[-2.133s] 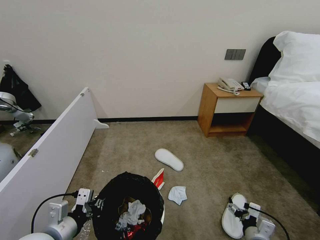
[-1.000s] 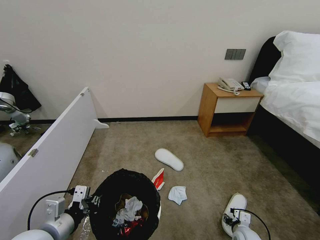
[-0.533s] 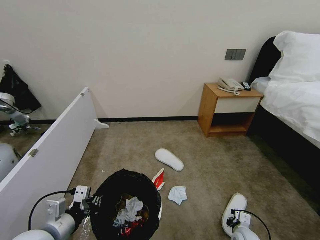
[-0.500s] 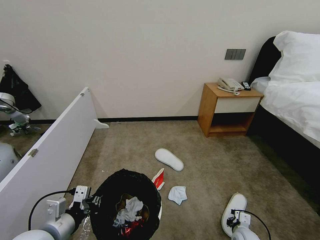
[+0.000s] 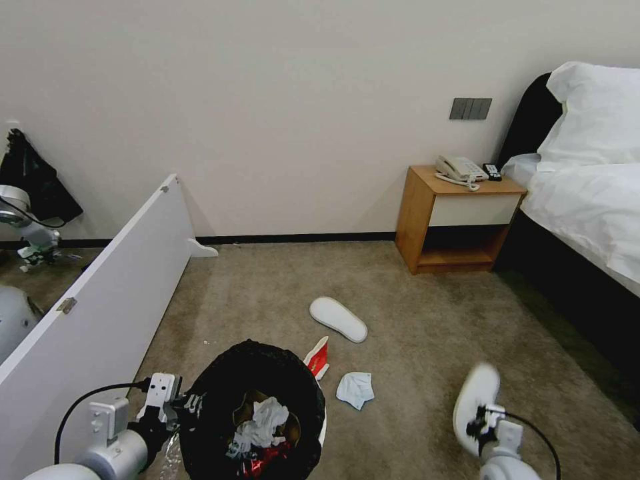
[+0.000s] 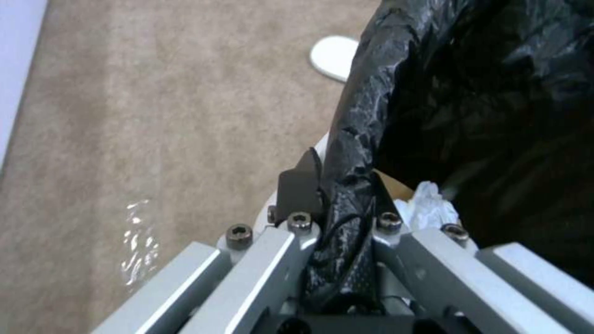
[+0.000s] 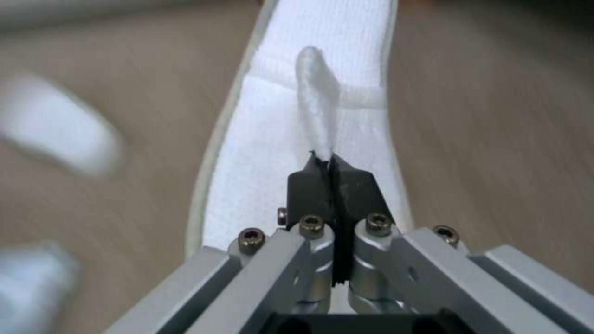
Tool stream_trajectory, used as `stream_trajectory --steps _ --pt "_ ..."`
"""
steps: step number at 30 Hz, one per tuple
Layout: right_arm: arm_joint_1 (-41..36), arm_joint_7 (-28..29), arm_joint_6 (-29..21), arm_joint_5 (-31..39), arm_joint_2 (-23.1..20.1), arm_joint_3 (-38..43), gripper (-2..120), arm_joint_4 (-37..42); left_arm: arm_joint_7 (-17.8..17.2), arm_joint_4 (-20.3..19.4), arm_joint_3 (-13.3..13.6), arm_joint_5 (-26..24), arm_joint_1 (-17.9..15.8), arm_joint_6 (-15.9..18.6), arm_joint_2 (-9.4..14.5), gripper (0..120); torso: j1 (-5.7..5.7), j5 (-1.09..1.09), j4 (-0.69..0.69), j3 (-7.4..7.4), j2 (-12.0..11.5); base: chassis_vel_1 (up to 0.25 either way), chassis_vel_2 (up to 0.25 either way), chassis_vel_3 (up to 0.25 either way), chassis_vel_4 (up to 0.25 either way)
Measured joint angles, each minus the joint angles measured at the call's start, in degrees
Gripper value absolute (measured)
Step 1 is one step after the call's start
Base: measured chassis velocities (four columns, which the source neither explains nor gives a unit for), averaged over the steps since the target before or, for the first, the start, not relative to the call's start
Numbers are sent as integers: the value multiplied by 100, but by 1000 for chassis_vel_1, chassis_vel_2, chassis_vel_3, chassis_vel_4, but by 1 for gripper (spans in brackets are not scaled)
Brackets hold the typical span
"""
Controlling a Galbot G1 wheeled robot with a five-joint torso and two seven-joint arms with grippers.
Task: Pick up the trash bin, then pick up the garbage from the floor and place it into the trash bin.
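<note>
Carpeted bedroom floor is spreading ahead; lower left, my left claw (image 5: 175, 408) is pinching the trash bin (image 5: 253, 413) rim to carry it, while lower right my right claw (image 7: 332, 174) is gripping a white slipper (image 5: 475, 407) by its strap for binning.

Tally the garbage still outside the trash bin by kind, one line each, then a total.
White slippers: 2, one on the carpet, one held by the right end effector
Red-and-white carton: 1
White tissue: 1
Clear plastic wrapper: 1
Total: 5
</note>
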Motion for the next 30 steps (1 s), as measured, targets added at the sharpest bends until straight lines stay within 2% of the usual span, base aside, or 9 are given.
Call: stream_trajectory --steps 2,4,7,8,10,13,15,21,30 --pt "39 -448 397 127 -107 2 0 87 -3 -2 41 -57 -18 0 45 3 0 -1 3 0 0 0 0 0 0" --pt "174 -1895 1190 779 -359 -121 0 239 -11 9 185 -125 -62 -7 188 3 0 -2 3 0 0 0 0 0 0" --pt "415 -3389 1647 1574 -449 -309 0 214 -15 2 305 -187 -123 -16 287 3 0 -2 2 0 0 0 0 0 0" --pt "415 -3389 1647 1574 -449 -309 0 214 -15 2 305 -187 -123 -16 287 3 0 -2 2 0 0 0 0 0 0" --pt "722 -4579 1781 2433 -567 -773 0 351 -26 -40 444 -292 -210 -19 358 3 0 0 3 0 0 0 0 0 0" --pt "850 -4939 1720 2705 -612 -964 0 456 -28 -42 493 -303 -237 -22 380 3 0 -1 2 0 0 0 0 0 0" --pt "1268 -6179 1246 3207 -651 -1476 0 624 -62 -47 639 -390 -307 -22 418 3 0 -1 5 0 0 0 0 0 0" --pt "1759 -7400 560 3634 -685 -2108 0 722 -112 -22 701 -405 -297 -21 429 3 -1 -2 3 0 0 0 0 0 0" --pt "2367 -8173 156 3700 -992 -3001 0 595 -244 -32 997 -614 -250 28 728 3 0 -2 2 0 0 0 0 0 0"
